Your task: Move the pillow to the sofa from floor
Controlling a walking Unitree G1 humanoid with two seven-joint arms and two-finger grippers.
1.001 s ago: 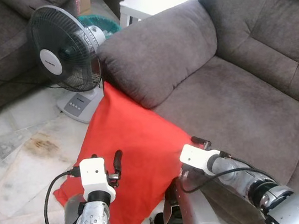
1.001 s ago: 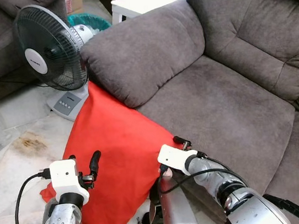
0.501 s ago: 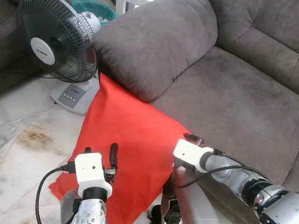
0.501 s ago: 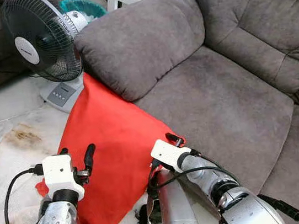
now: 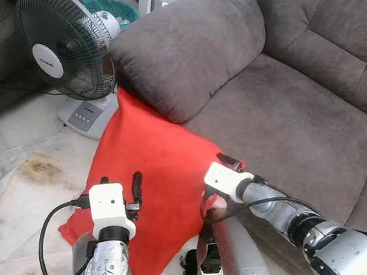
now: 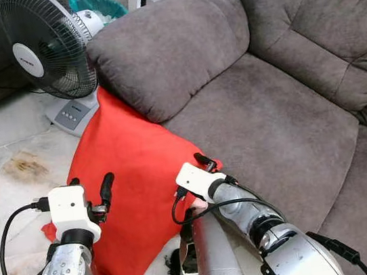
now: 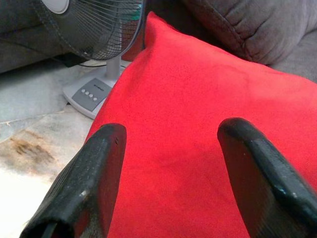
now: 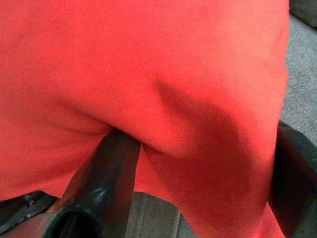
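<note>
The red pillow (image 5: 147, 163) leans against the sofa (image 5: 282, 110); right hand (image 8: 198, 168) is open around its corner, left hand (image 7: 171, 163) spread over it.

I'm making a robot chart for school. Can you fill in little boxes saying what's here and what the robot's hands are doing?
pillow: red pillow, leaning on the sofa front, bottom on the floor
sofa: grey sofa, seat bare
fan: black fan standing on the floor beside the pillow
left gripper: left gripper open, facing the pillow
right gripper: right gripper open around the pillow's edge
</note>
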